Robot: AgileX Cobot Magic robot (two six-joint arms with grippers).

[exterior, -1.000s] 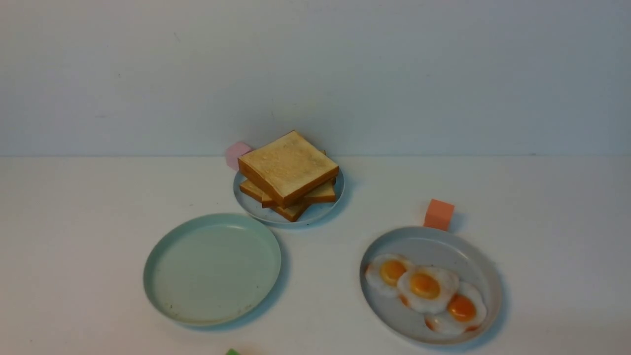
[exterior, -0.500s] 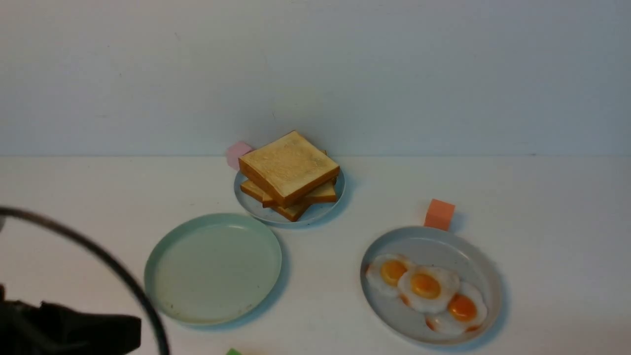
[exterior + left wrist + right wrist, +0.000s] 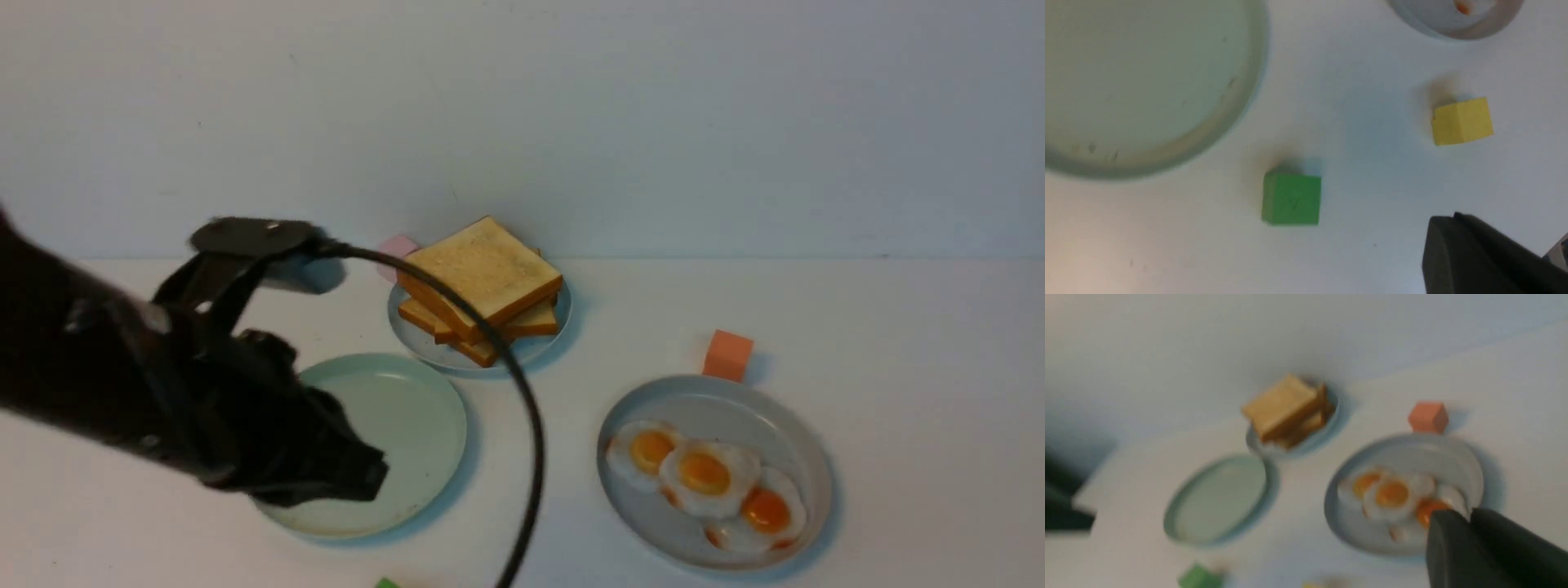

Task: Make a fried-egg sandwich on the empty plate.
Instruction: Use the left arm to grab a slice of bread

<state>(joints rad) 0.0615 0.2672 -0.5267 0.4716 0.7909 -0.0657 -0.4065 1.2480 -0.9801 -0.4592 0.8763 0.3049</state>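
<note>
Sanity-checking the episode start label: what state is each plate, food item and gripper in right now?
empty plate: bare, nothing on it
toast stack: stacked on its small plate
fried eggs: three, overlapping, on the grey plate
left gripper: shut, holding nothing
right gripper: shut, holding nothing

The blurred left gripper [image 3: 363, 480] hides the part of the empty plate [image 3: 416, 408] beneath its fingers [image 3: 343, 474]; beyond them its cable [image 3: 535, 441] crosses the toast stack [image 3: 498, 265], and the pink cube [image 3: 397, 247] barely shows. The green cube [image 3: 385, 583] is cut by the picture's edge. The right wrist view is blurred throughout; the right gripper [image 3: 1470, 526], cut off by the edge, covers part of the egg plate [image 3: 1412, 453]; whether its fingers [image 3: 1449, 547] touch is unclear.
</note>
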